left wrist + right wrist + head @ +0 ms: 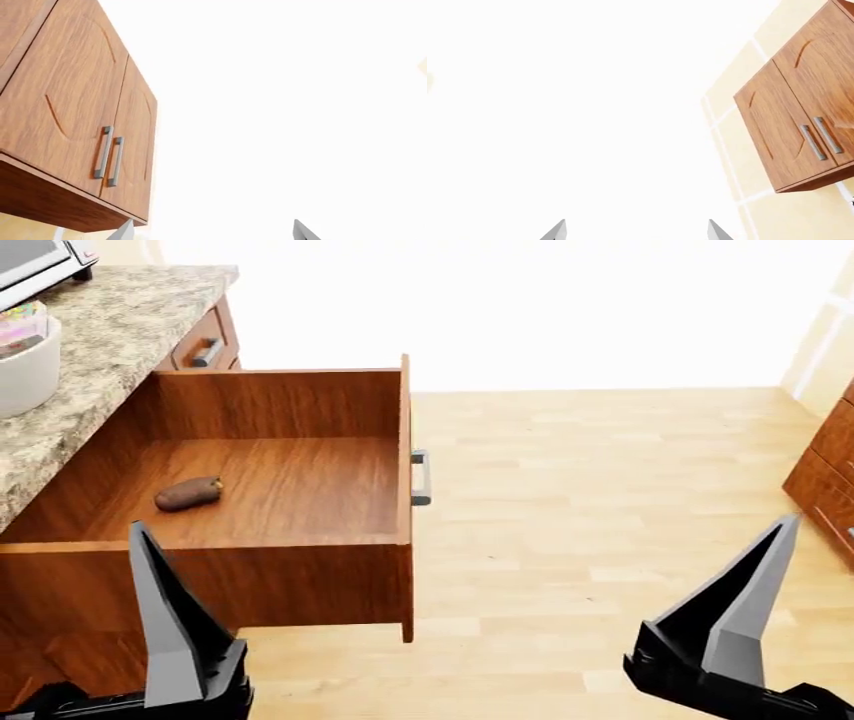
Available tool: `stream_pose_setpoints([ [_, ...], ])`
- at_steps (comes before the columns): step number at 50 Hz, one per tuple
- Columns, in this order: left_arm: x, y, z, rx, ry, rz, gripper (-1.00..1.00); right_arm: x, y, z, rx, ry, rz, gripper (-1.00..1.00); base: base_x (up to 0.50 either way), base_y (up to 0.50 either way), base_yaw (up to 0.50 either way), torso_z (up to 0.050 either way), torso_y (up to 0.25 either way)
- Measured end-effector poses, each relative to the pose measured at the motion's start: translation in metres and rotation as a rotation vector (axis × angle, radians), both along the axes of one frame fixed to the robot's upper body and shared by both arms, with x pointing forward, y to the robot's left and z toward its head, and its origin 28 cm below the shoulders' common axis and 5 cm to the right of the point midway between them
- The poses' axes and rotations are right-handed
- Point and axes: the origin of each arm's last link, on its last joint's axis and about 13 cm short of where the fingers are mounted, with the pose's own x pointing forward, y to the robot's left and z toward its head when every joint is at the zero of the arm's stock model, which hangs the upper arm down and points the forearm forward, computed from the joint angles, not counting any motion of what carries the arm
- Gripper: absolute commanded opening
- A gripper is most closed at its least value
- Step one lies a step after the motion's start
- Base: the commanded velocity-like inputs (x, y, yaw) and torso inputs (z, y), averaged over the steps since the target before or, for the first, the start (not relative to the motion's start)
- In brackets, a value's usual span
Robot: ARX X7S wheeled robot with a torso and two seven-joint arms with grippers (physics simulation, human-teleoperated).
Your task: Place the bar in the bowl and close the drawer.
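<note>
Where granite counter (114, 330) meets floor (587, 490)

Setting: domestic kitchen, simulated. Evidence: speckled beige granite worktop (114, 315) over reddish-brown wood base cabinets; open wood-grain drawer (287, 485) with a grey metal bar handle; corner of a silver toaster oven (34, 262) on the worktop; wood wall cabinets (80, 115) with paired vertical grey handles; pale tiled wall (740, 165); light plank floor (601, 510).
</note>
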Motion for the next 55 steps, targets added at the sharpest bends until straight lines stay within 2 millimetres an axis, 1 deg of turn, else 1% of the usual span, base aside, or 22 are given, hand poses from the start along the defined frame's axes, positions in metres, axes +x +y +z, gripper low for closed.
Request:
stream_pose_setpoints([
  [29,0.0006,-0.0009,-0.0006,0.005,0.007,-0.016,1.0,0.0005,0.0005,0.0007,0.002,-0.001,0.002,1.0,0.18,-0.01,0.0,0.0,0.0],
  [44,0.0007,-0.0003,-0.0019,0.004,0.008,-0.012,1.0,0.0016,-0.0019,0.0001,0.074,0.015,0.004,1.0,0.0,0.0,0.0,0.0,0.0],
  [55,0.0002,-0.0001,-0.0019,0.003,0.008,-0.01,1.0,0.0012,-0.0029,0.0004,0.116,0.019,0.033,1.0,0.0,-0.12,0.0,0.0,0.0],
])
